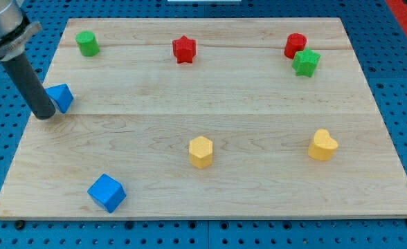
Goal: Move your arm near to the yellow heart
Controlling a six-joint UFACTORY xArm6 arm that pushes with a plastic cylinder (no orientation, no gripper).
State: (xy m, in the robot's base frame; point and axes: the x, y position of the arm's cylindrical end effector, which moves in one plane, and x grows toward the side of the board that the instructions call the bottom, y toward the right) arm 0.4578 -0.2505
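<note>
The yellow heart (322, 145) lies on the wooden board at the view's right, below the middle. My tip (45, 115) rests on the board at the view's far left, touching the left side of a blue triangular block (61, 97). The heart is far to the right of the tip, across nearly the whole board. A yellow hexagonal block (201, 151) lies between them, near the board's lower middle.
A blue cube (106, 192) sits at the lower left. A green cylinder (87, 43) is at the top left, a red star (184, 49) at the top middle. A red cylinder (295, 45) and a green star (305, 62) sit together at the top right. The board's edge (203, 217) runs along the bottom.
</note>
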